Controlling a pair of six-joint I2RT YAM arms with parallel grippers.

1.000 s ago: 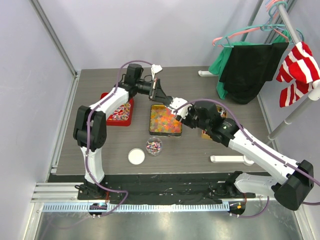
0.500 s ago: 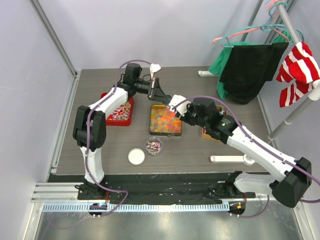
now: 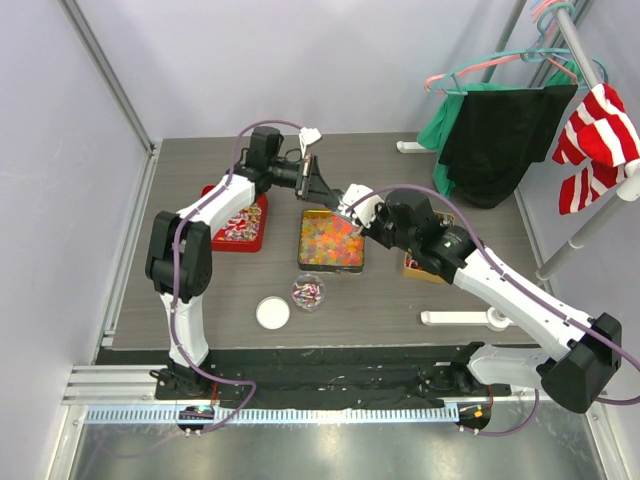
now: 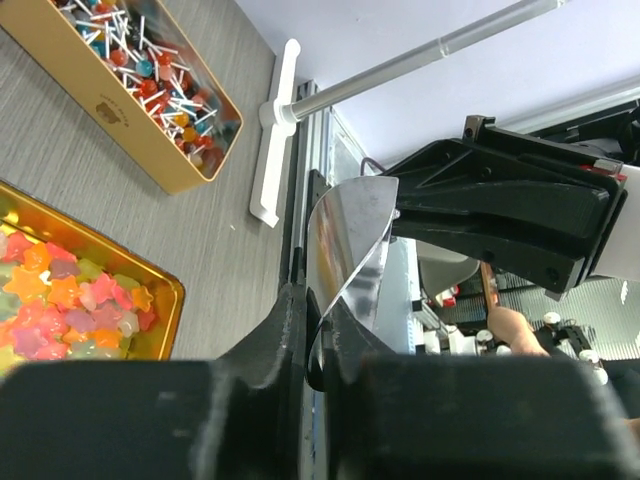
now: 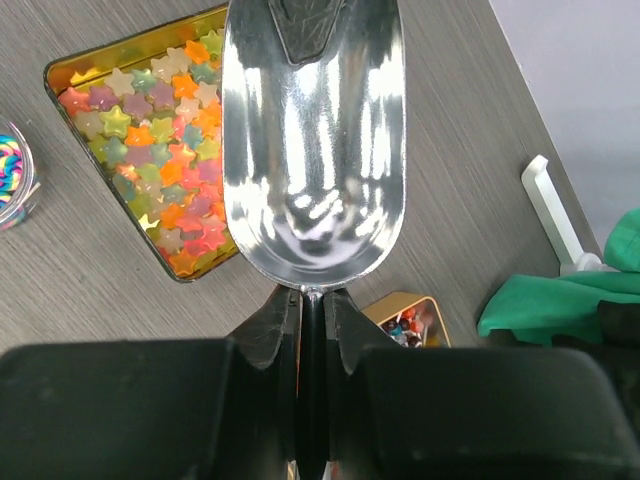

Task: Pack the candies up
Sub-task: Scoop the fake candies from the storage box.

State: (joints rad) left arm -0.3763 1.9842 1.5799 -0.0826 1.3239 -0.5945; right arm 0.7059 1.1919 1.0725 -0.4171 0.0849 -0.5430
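A shiny metal scoop (image 3: 343,201) hangs between both grippers above the back edge of a gold tray (image 3: 303,262) of star-shaped gummy candies (image 3: 330,243). My right gripper (image 3: 362,216) is shut on the scoop's handle; in the right wrist view the gripper (image 5: 310,300) holds the empty scoop bowl (image 5: 310,150). My left gripper (image 3: 318,186) is shut on the scoop's front rim, seen edge-on in the left wrist view (image 4: 320,325). Wrapped candies fill a red tray (image 3: 238,225). A small clear cup (image 3: 308,292) holds a few colourful candies.
A gold tin of lollipops (image 3: 425,262) sits under the right arm. A white lid (image 3: 272,313) lies left of the cup. A white rack foot (image 3: 460,318) lies at the front right. Clothes on hangers (image 3: 500,130) hang at the back right.
My right gripper has hardly moved and is still close to the left gripper, with the scoop between them. The left arm has hardly moved.
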